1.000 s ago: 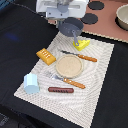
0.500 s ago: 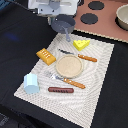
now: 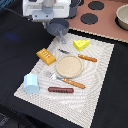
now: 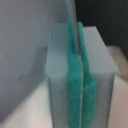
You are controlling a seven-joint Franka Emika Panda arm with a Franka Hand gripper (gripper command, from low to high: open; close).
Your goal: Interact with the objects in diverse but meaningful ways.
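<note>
My gripper [image 3: 56, 22] hangs over the far edge of the mat with the small dark grey pan [image 3: 59, 26] in its fingers, the handle slanting down toward the mat. In the wrist view the teal pads [image 4: 75, 75] are pressed together along a thin seam, and a grey surface lies beside them. On the mat lie the yellow cheese wedge [image 3: 81, 44], the orange ridged block [image 3: 45, 56], the light blue cup [image 3: 31, 82] and the brown sausage [image 3: 60, 90].
A tan round plate [image 3: 69, 65] sits mid-mat [image 3: 97, 87], flanked by an orange-handled knife [image 3: 87, 58] and fork [image 3: 70, 81]. Behind stands a brown stove top with black burners [image 3: 90, 19] and a bowl [image 3: 122, 15].
The gripper and the pan it holds have shifted together toward the exterior view's left and slightly farther back. The toys on the mat have not moved.
</note>
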